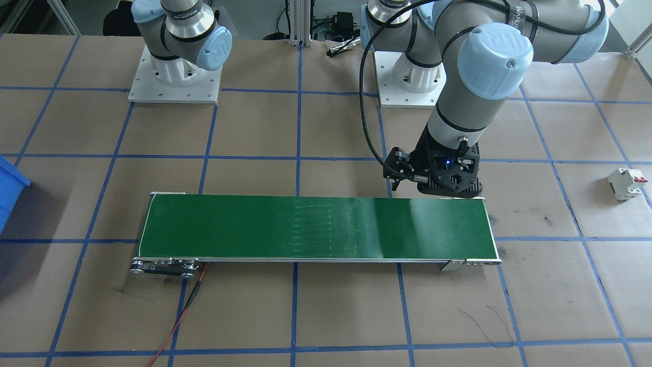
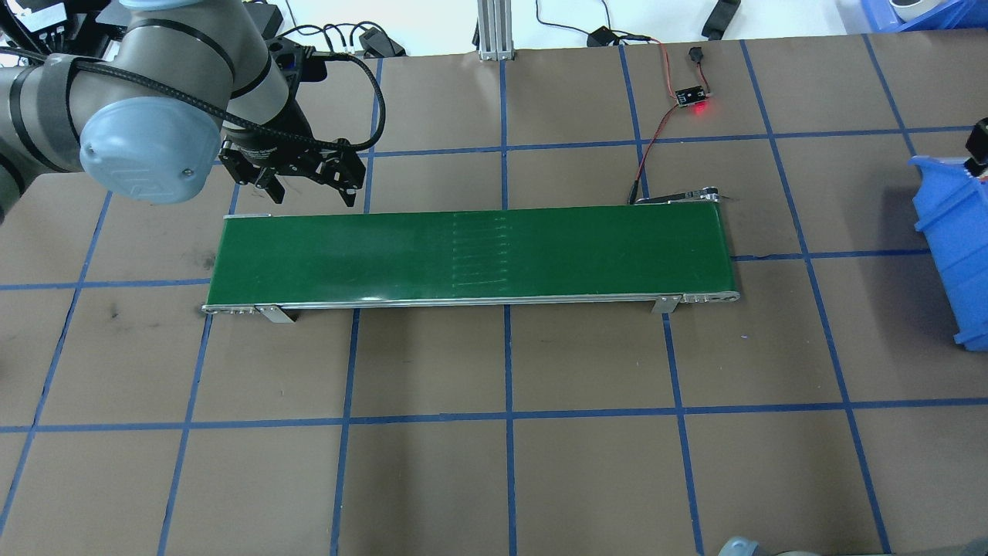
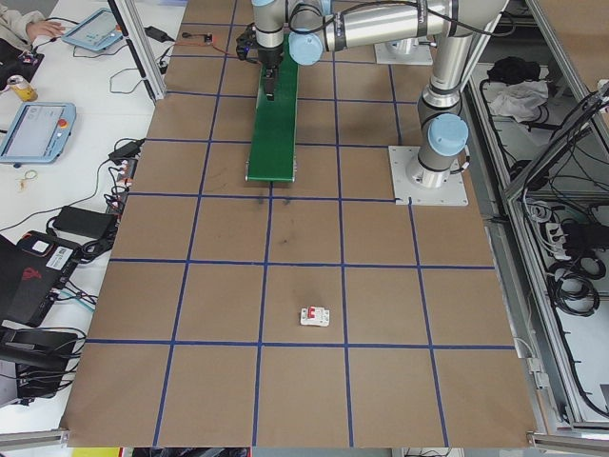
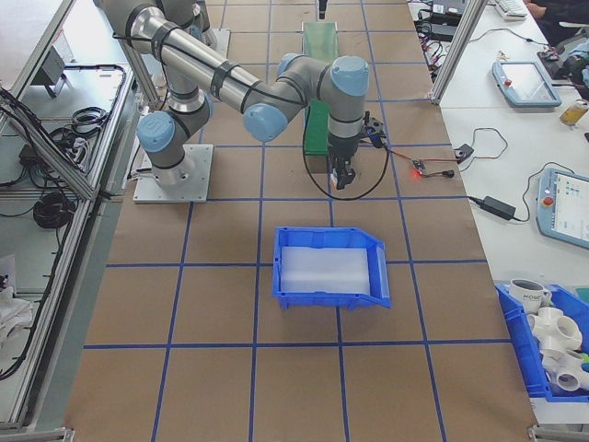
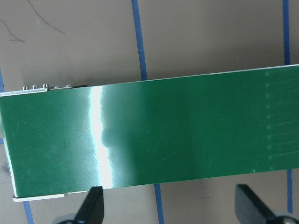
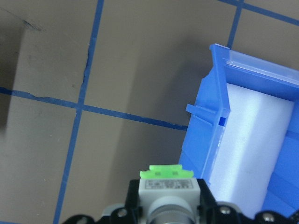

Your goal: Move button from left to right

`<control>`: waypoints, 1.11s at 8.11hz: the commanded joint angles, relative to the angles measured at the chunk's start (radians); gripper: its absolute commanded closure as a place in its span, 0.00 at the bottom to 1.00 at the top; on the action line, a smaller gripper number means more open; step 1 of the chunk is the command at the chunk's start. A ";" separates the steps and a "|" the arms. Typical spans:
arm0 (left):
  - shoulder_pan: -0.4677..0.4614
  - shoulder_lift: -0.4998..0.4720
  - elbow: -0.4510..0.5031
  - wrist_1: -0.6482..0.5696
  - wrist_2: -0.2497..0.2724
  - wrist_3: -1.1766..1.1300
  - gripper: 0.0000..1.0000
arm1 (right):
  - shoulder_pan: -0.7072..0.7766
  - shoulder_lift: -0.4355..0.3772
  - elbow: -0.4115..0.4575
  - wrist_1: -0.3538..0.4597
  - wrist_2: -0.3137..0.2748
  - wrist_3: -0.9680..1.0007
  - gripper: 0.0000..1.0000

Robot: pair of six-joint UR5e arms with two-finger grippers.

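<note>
**Button in the right pincer, just short of the bin**

- Task's thing: the small push-button switch with a white-grey blocky body and light-green base (image 6: 167, 185) sits clamped in the right pincer (image 4: 342, 171), held above the brown paper-covered table (image 2: 540, 463). Nothing of the button touches the table.
- Key relation: in the right wrist view the blue plastic open-fronted bin (image 6: 219, 107) lies to the right of the button. Its near wall is just beside the button, not under it. Below the button itself is bare table with blue tape lines.
- In the right side view the same pincer hangs between the near end of the long green conveyor belt (image 2: 463, 247) and the bin, with the bin on the near side.
- My reading: the coming move is a short carry toward the bin until the button is over the white interior, then a release.
- Button's long axis: roughly along the pincer's own line. The green base points away from the wrist camera and the round metal collar toward it.
- Left pincer (image 2: 305, 189): fingers spread wide, holding nothing. It hovers at the far edge of the belt's left end in the overhead view, well apart from the button. The right arm is plainly the one in play.
- Off-task: a white boxy circuit breaker with a red lever (image 1: 627, 183) lies alone on the table, well apart from the belt.
- Writing: "UR" logo moulded on the pale blue joint cap (image 1: 495, 62). The button's body carries a small printed label, too fine to read.
</note>
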 commanded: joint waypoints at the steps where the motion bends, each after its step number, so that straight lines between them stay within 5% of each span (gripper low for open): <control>1: 0.000 0.000 -0.001 0.001 0.006 0.002 0.00 | -0.075 -0.001 -0.003 -0.001 0.008 -0.094 1.00; 5: 0.002 0.000 0.004 0.022 0.011 0.002 0.00 | -0.151 0.008 -0.003 -0.013 0.009 -0.260 1.00; 7: 0.002 -0.002 0.002 0.030 0.003 0.000 0.00 | -0.219 0.048 -0.003 -0.086 0.034 -0.418 1.00; 9: 0.002 -0.005 0.001 0.030 0.000 0.000 0.00 | -0.274 0.189 -0.001 -0.224 0.113 -0.595 1.00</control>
